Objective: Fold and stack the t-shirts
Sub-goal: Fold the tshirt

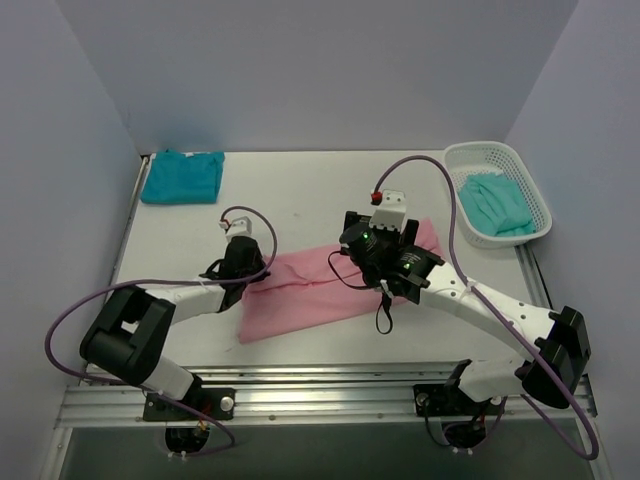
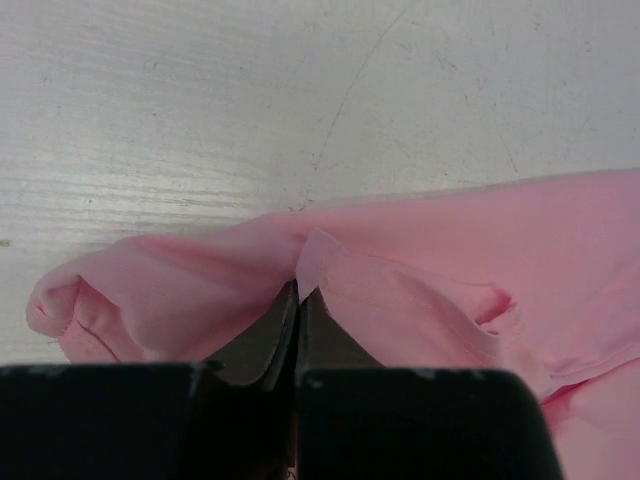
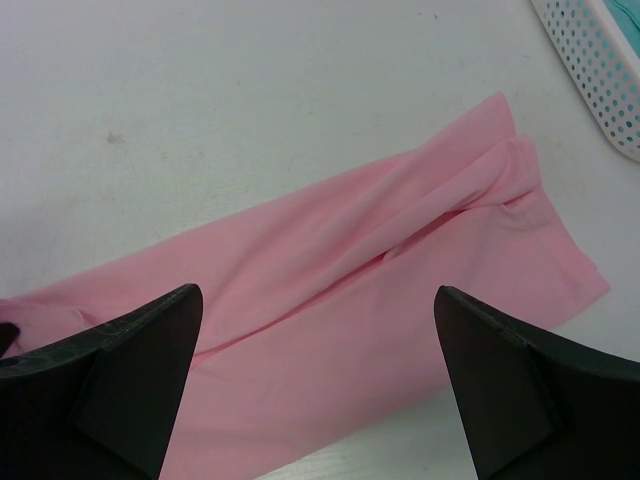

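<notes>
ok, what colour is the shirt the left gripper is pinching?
Plain light pink. The shirt shows best in the left wrist view, with the left gripper shut on its edge.

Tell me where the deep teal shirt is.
Top view: the teal shirt lies folded at the far left corner of the table, apart from the pink shirt.

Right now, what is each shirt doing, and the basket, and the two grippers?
pink t-shirt: folded into a long strip, flat on the table, one end pinched.
deep teal t-shirt: folded, in the far left corner.
white basket: upright, one shirt inside.
mint t-shirt: bunched up in the white basket.
left gripper: shut on the pink t-shirt's edge.
right gripper: open, above the pink t-shirt.
</notes>
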Controlling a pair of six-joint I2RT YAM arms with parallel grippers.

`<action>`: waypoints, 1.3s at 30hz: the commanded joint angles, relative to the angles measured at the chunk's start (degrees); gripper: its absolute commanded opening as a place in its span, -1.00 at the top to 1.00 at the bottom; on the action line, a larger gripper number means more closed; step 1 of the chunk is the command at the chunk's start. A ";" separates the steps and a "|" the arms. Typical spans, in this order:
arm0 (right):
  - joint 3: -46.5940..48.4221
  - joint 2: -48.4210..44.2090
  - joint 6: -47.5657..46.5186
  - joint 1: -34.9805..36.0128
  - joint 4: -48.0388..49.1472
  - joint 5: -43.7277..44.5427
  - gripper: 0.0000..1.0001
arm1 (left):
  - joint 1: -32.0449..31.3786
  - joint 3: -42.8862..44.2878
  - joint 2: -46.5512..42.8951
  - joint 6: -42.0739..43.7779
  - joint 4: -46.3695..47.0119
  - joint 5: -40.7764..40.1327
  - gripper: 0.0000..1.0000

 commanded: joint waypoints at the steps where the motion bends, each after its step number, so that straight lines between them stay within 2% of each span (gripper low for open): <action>1: -0.45 -0.38 -0.25 -0.33 0.12 1.48 -0.93 | -0.42 0.37 -4.06 0.72 1.61 -0.02 0.95; 12: -0.53 0.41 0.28 -0.07 -0.23 0.95 -0.93 | -2.18 -4.37 -12.42 1.52 0.55 0.60 0.95; 19: -0.36 0.32 0.45 0.37 -0.41 0.78 -0.93 | -2.36 -6.57 -14.62 1.17 -0.59 -0.20 0.80; 22: -0.27 0.24 0.72 0.72 -0.50 0.86 -0.93 | -2.53 -7.10 -15.32 1.17 -1.11 -0.89 0.67; 24: -0.10 0.23 0.89 0.90 -0.59 0.78 -0.93 | -2.53 -7.01 -15.32 1.25 -1.38 -0.99 0.50; 26: -0.10 0.15 0.98 1.07 -0.76 0.78 -0.93 | -2.53 -7.01 -15.41 1.17 -1.56 -0.99 0.46; 32: -0.36 -0.20 1.33 1.16 -0.94 0.95 -0.93 | -3.23 -7.10 -16.47 0.99 -2.26 -2.22 0.42; 39: -0.80 -0.64 1.42 1.16 -1.11 0.95 -0.93 | -3.59 -7.45 -15.94 0.81 -1.82 -2.57 0.54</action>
